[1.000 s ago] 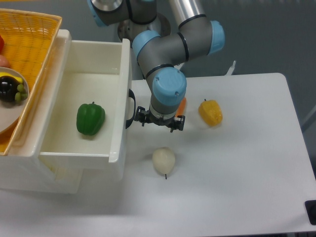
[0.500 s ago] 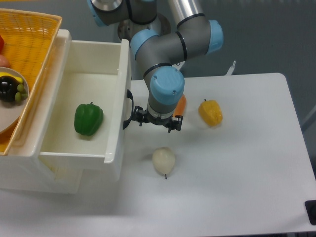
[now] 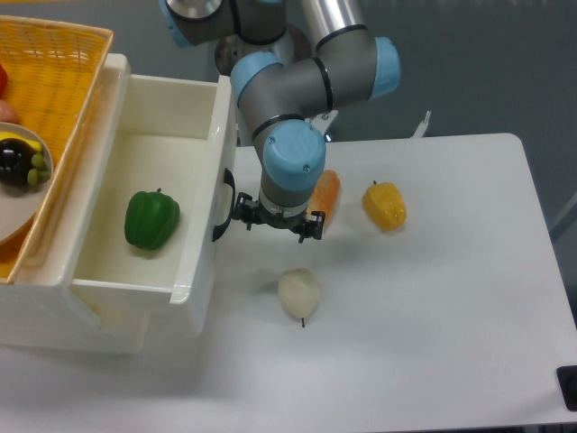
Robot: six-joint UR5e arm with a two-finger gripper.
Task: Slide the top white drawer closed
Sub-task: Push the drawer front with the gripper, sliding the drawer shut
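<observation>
A white pear (image 3: 298,292) lies nearest on the worktop (image 3: 433,307). Beyond it, the gripper (image 3: 275,219) hangs just beside the black handle of the top white drawer (image 3: 194,262), which stands partly open at left; the fingers are spread wide.

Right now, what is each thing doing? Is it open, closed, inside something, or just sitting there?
top white drawer: open, pulled out.
green pepper: lying inside the drawer.
end effector: beside the drawer's black handle; open.
yellow pepper: resting on the table.
white pear: resting on the table.
carrot: on the table, partly hidden by the arm.
</observation>
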